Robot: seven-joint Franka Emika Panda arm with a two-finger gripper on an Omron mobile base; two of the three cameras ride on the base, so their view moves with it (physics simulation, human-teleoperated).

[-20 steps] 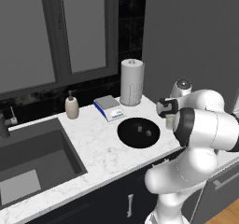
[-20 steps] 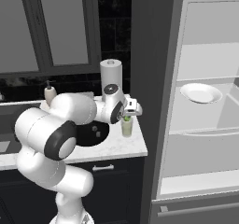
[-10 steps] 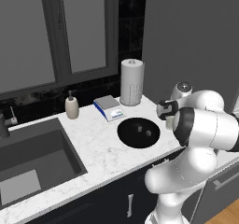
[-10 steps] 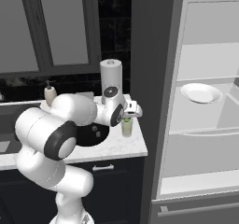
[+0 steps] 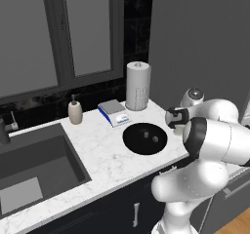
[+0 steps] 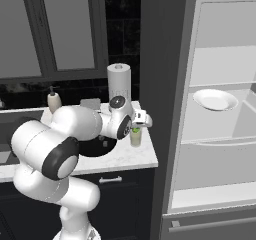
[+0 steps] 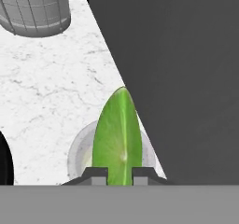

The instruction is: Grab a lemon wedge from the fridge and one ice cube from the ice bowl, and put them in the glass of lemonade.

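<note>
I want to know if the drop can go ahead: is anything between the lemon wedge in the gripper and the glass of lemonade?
Nothing visible is. In the hand view the gripper is shut on the lemon wedge, and the open rim of the glass lies right behind it. The paper-towel roll stands well off to one side.

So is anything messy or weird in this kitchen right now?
Nothing is spilled or broken. The one odd thing is the fridge, whose inside is open to the room, with a white plate on a shelf. The gripper holds the lemon wedge right above the glass of lemonade.
</note>
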